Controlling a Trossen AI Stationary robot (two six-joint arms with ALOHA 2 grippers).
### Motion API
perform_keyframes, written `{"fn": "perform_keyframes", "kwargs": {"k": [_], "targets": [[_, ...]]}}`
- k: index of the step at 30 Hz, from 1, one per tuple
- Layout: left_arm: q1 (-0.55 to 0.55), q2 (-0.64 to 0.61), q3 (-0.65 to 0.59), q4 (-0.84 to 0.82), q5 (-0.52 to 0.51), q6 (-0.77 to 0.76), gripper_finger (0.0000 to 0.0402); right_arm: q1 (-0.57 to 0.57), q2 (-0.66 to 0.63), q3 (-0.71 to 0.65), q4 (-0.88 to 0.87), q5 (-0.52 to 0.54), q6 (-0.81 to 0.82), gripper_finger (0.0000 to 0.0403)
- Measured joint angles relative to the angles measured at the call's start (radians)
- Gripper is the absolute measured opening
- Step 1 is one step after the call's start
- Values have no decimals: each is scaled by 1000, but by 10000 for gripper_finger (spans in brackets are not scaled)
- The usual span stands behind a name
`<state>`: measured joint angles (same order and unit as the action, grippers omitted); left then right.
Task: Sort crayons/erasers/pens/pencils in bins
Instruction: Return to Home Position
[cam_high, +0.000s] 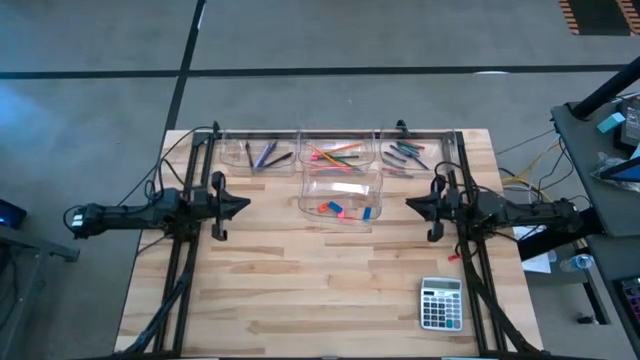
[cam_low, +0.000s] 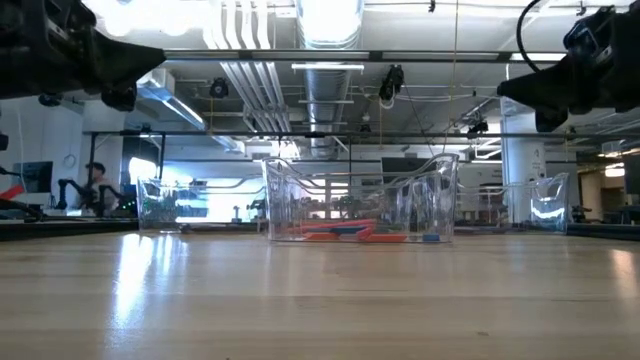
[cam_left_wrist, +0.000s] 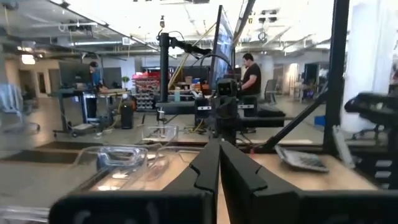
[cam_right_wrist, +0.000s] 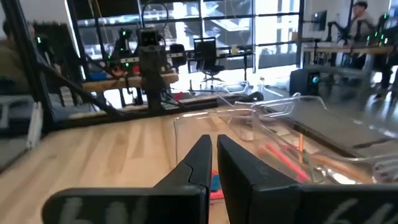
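I see my left gripper (cam_high: 246, 205) pinched closed, empty, raised left of the bins (cam_high: 340, 196). Right gripper (cam_high: 410, 204) likewise closed on nothing, right of them. Erasers (cam_high: 336, 209) lie in the near bin; pens (cam_high: 266, 154), pencils (cam_high: 335, 153), crayons (cam_high: 405, 154) in the far row. Calculator (cam_high: 441, 303) on the wood table (cam_high: 300, 290). Person (cam_left_wrist: 252, 74) stands in the lab behind.

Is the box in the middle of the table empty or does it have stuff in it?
Not empty. The middle bin holds pink and blue erasers on its bottom, seen from above and through its clear wall from table height.
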<state>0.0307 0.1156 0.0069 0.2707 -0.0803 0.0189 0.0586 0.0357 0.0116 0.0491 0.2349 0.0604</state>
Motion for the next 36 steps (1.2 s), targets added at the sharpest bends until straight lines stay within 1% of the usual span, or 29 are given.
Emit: {"fn": "perform_keyframes", "kwargs": {"k": [2,4,7,9,24,36], "targets": [[0,2,0,-2,-6,43,0,0,0,0,-1,0,-56,18],[0,6,-1,-6,-38,65,0,0,0,0,-1,1,-97,18],[0,18,-1,-18,-95,67,0,0,0,1,-2,1,-111,18],[0,27,-1,-20,-113,67,0,0,0,1,-3,1,-111,18],[0,88,-2,-19,-114,67,0,0,0,1,-6,1,-113,18],[0,112,-2,-19,-115,67,0,0,0,1,-7,2,-113,18]]}}
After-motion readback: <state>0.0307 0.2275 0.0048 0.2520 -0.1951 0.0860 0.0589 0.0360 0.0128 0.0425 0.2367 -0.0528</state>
